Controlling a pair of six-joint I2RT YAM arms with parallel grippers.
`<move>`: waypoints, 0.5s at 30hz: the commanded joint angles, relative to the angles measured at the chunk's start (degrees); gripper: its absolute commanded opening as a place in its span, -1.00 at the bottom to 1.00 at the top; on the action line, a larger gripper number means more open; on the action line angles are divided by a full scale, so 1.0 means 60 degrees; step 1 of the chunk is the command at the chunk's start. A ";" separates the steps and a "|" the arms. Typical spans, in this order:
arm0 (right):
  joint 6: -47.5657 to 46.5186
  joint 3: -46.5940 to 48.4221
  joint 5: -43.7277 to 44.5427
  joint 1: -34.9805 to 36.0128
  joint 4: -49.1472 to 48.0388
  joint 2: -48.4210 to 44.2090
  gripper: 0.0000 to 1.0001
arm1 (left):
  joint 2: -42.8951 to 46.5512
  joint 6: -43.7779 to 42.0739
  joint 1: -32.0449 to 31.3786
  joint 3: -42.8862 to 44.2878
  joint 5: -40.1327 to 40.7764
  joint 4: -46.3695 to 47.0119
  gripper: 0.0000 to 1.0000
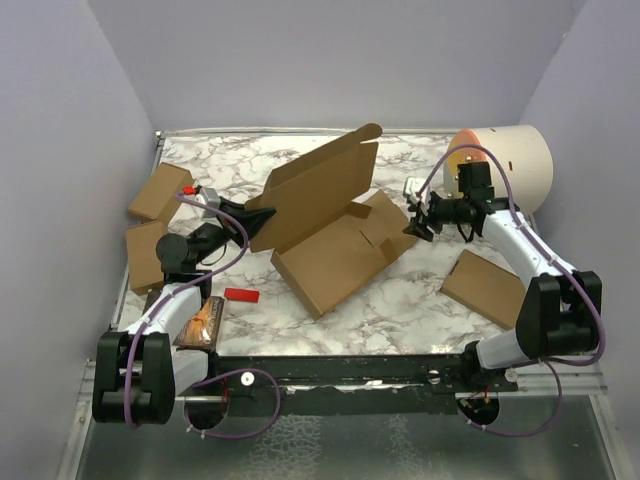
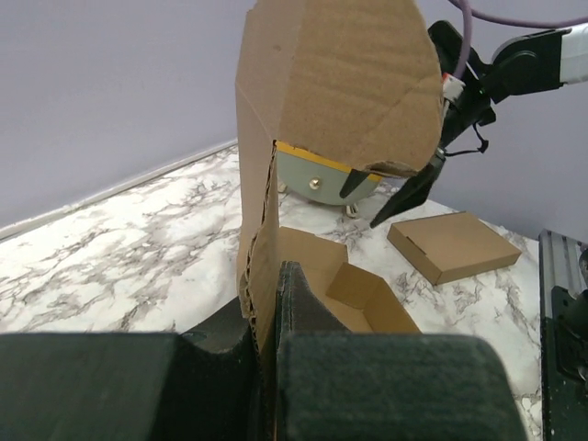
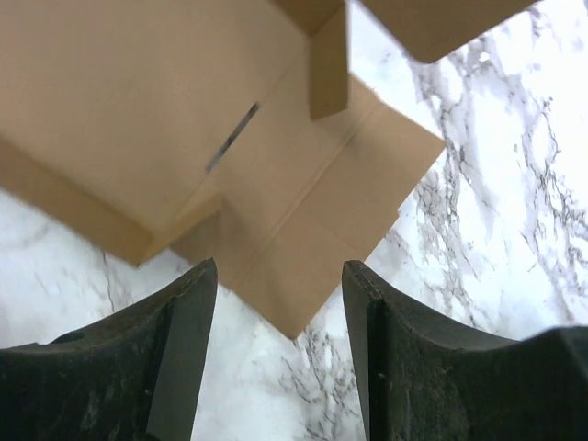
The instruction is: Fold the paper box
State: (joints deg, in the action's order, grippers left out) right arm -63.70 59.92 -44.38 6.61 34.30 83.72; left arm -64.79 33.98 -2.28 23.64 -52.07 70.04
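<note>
Left gripper (image 2: pixel 268 317) pinches the upright lid of the paper box (image 1: pixel 335 255); right gripper (image 3: pixel 280 276) stands open over a flap corner, holding nothing, lid top cropped

marble table (image 1: pixel 400 310), cream cylinder (image 1: pixel 518 160) back right, small brown box (image 1: pixel 485 288) near right, red strip (image 1: pixel 241 295)

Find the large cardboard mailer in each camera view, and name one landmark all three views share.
Top external: the paper box lies mid-table, lid raised.
Left wrist: its lid stands upright, centre frame.
Right wrist: its flaps fill the upper left.
Shared landmark: the marble tabletop, visible in all three.
</note>
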 commanded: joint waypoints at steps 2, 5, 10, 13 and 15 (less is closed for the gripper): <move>0.5682 -0.0390 -0.0615 -0.0040 -0.3240 -0.0047 0.16 | 0.0061 0.0064 -0.0029 -0.0094 -0.0230 0.0572 -1.00; 0.6868 -0.0475 0.0138 -0.0051 -0.4082 0.0271 0.40 | 0.0076 0.0124 -0.0029 -0.0167 -0.0274 0.0838 -1.00; 0.7337 0.0339 0.1505 -0.0079 -0.3722 0.1239 0.47 | 0.0027 0.0609 -0.0030 -0.0422 -0.0484 0.2272 -1.00; 0.7342 0.0629 0.1524 -0.0198 -0.3620 0.1535 0.48 | -0.0071 0.0953 -0.0029 -0.0479 -0.0653 0.3033 -1.00; 0.7217 0.0820 0.1524 -0.0254 -0.3396 0.1651 0.51 | -0.0158 0.1235 -0.0029 -0.0535 -0.0754 0.3668 -1.00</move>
State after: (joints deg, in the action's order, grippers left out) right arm -23.03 61.30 -38.35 5.98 14.44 92.47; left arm -64.97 37.39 -2.28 20.84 -53.89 80.07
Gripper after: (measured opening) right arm 0.740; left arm 0.019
